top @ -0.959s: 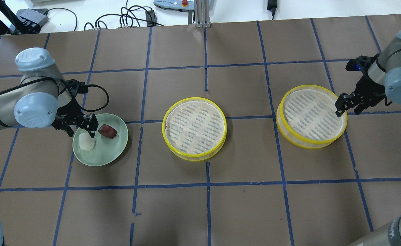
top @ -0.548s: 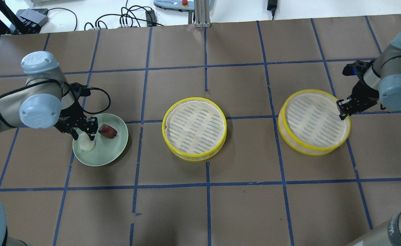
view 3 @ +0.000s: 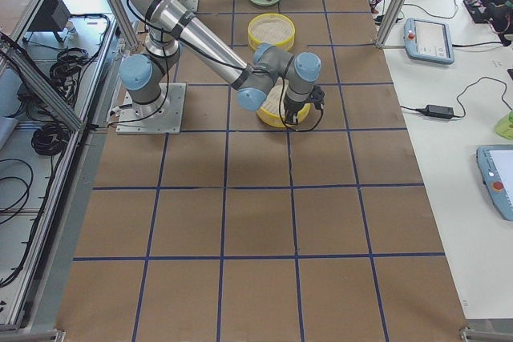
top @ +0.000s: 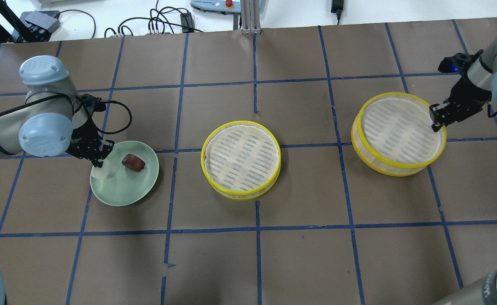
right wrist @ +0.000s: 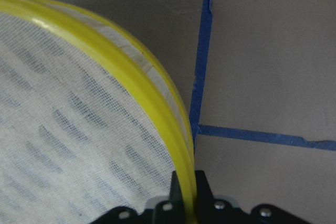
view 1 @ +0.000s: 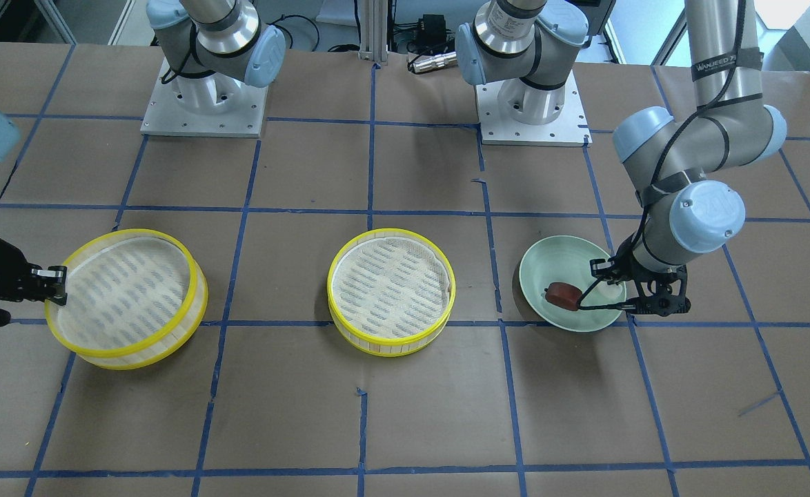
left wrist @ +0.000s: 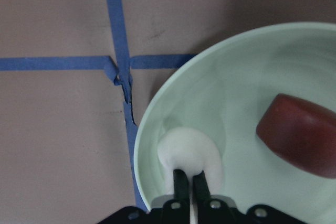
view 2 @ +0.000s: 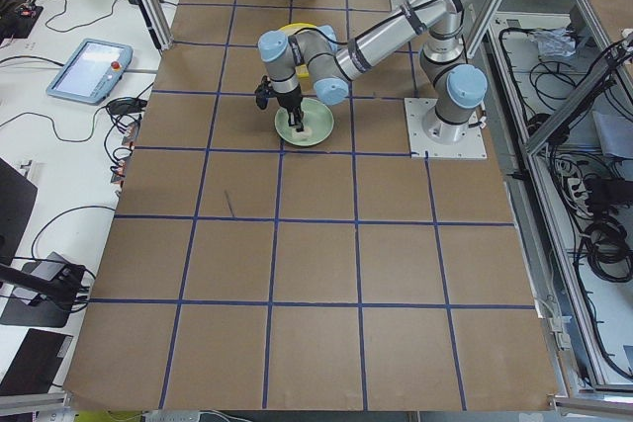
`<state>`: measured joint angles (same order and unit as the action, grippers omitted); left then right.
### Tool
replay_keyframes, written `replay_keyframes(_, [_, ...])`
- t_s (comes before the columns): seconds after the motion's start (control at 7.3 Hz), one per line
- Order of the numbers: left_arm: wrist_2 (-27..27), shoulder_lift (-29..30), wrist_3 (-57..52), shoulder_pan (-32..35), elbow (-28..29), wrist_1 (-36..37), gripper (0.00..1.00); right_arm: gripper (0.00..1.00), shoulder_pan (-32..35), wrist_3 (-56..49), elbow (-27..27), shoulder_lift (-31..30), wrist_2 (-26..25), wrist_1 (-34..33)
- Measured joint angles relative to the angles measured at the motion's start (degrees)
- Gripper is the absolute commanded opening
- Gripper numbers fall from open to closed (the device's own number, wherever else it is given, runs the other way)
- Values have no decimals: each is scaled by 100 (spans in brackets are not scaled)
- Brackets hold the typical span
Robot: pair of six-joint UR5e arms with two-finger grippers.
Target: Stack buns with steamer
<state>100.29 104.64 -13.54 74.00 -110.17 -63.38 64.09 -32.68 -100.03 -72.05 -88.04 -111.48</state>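
Note:
The white bun sits at the left edge of the pale green plate. My left gripper is shut on it, and the wrist view shows the fingers pinching the bun. The reddish-brown bun lies free on the plate's far right part and also shows in the front view. My right gripper is shut on the yellow rim of the right steamer and holds it tilted, seemingly raised off the table. The wrist view shows the fingers astride the rim.
A second yellow-rimmed steamer with a white mesh floor stands at the table's middle, between the plate and the held steamer. Blue tape lines grid the brown table. Cables and boxes lie beyond the far edge.
My left gripper went from open by the white bun to shut on it, and the bun shifted slightly toward the plate's left edge. My right gripper lifted the right steamer's rim a little.

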Motion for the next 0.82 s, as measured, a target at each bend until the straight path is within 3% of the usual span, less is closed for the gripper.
replay_keyframes(0.41, [-621,-749,1383,813,81,-575,4,4,94,38,-5,-311,27,253])
replay_keyframes(0.68, [-1194,-594,2819,1854,288,-471,6,4,487,414,-25,-381,17,258])
replay_keyframes(0.82, [-1289,-289,3479,2341,346,-77,6,4,802,813,-33,-430,15,263])
